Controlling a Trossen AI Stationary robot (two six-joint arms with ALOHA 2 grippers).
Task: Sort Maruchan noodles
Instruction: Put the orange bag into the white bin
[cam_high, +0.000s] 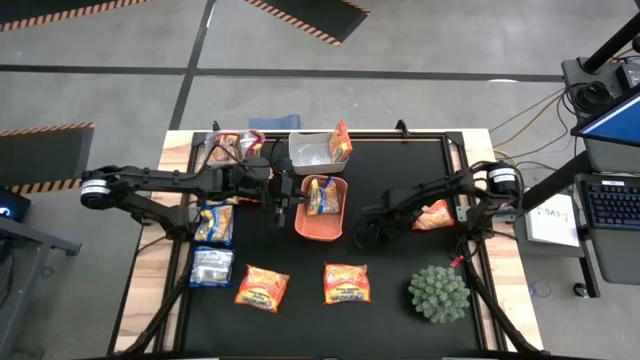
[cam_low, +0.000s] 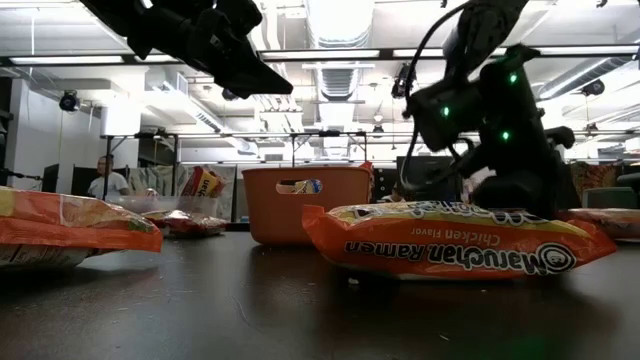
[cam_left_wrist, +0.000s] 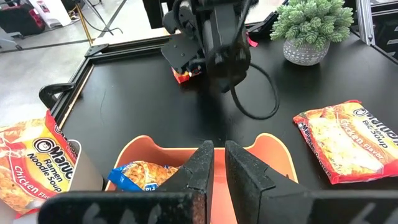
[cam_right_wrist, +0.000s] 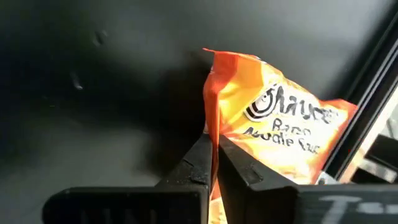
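Noodle packets (cam_high: 347, 283) lie around the orange tray (cam_high: 322, 221), one blue packet (cam_high: 323, 198) inside it. Right of the tray, the right gripper (cam_right_wrist: 214, 163) pinches an orange packet (cam_right_wrist: 280, 127). The left gripper (cam_left_wrist: 217, 171), closed and empty, hovers over the tray.

The black table mat (cam_high: 400, 200) has open room at 12 o'clock of the spiky green plant ball (cam_high: 438, 293). At 9 o'clock from there, the plain orange rounded tray (cam_high: 322, 222) blocks the way, with the left gripper (cam_high: 283, 213) perhaps just beside it.
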